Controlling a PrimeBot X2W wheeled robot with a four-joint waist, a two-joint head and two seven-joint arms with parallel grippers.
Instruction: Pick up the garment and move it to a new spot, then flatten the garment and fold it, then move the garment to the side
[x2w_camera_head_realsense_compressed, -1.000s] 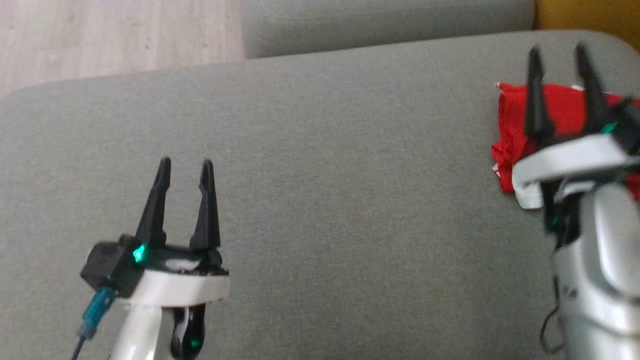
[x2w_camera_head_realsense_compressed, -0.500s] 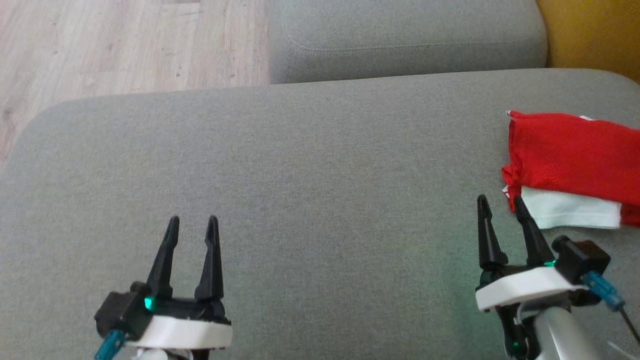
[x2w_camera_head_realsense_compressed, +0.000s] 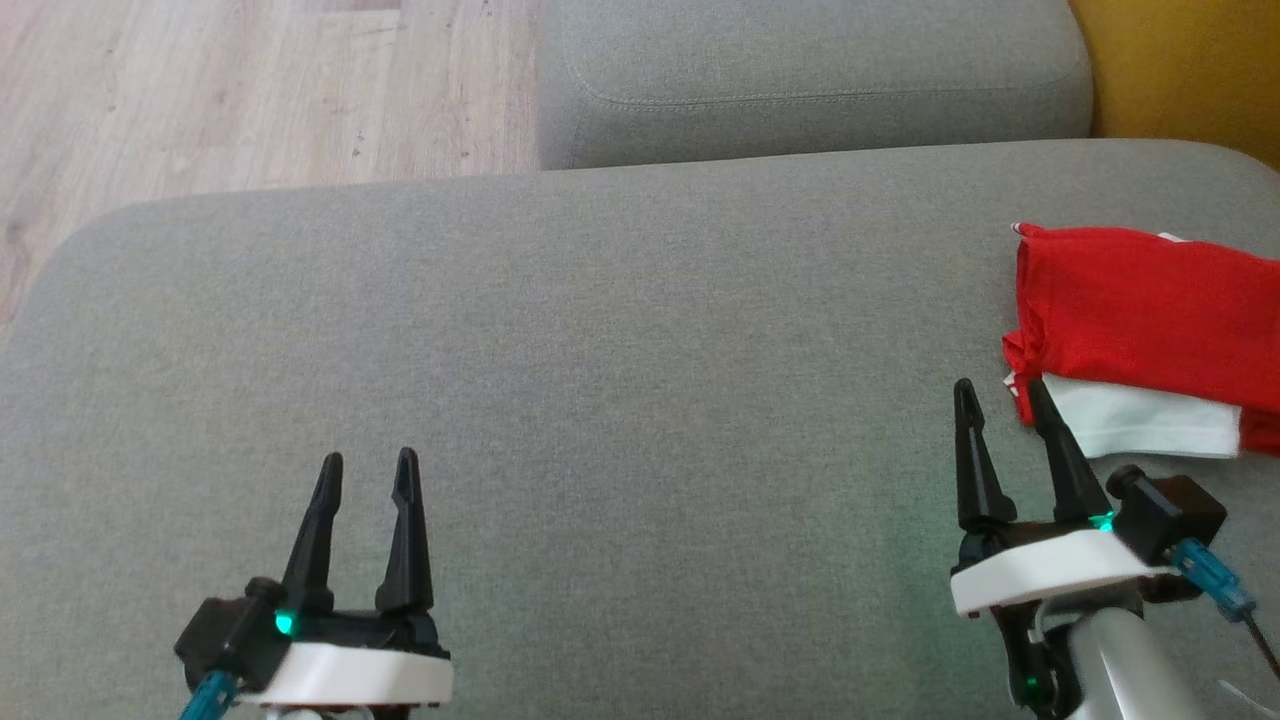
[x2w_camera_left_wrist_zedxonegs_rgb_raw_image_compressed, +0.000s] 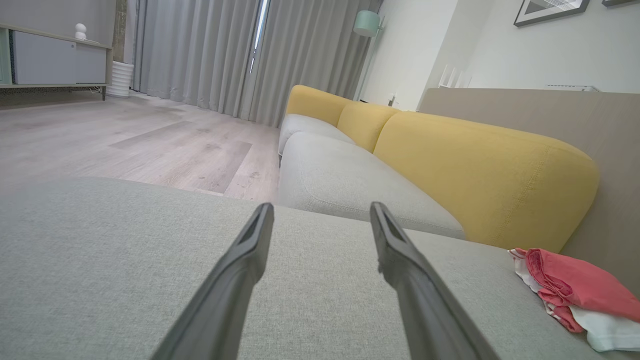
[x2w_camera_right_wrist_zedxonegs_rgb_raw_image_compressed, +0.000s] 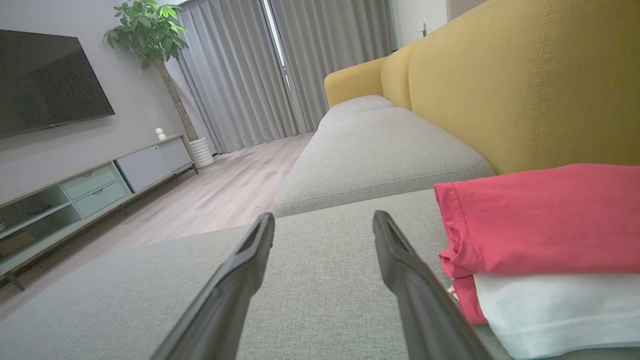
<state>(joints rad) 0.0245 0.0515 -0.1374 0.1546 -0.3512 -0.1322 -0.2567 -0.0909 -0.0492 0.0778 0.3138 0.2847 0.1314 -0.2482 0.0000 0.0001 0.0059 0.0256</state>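
The garment (x2w_camera_head_realsense_compressed: 1140, 320) is a folded red and white bundle lying at the right edge of the grey sofa cushion (x2w_camera_head_realsense_compressed: 620, 380). It also lies at the lower right in the left wrist view (x2w_camera_left_wrist_zedxonegs_rgb_raw_image_compressed: 575, 295) and at the right in the right wrist view (x2w_camera_right_wrist_zedxonegs_rgb_raw_image_compressed: 540, 235). My right gripper (x2w_camera_head_realsense_compressed: 1003, 392) stands open just left of the garment's white corner, with nothing between its fingers. My left gripper (x2w_camera_head_realsense_compressed: 368, 465) is open at the lower left, far from the garment.
A second grey seat cushion (x2w_camera_head_realsense_compressed: 810, 80) lies beyond the one in front of me. Yellow backrests (x2w_camera_left_wrist_zedxonegs_rgb_raw_image_compressed: 480, 170) run along the right. Wooden floor (x2w_camera_head_realsense_compressed: 230, 90) shows past the cushion's far left edge.
My right gripper has come back off the garment to the cushion's lower right and stands apart from it. The left gripper has drawn back a little. The camera has also shifted.
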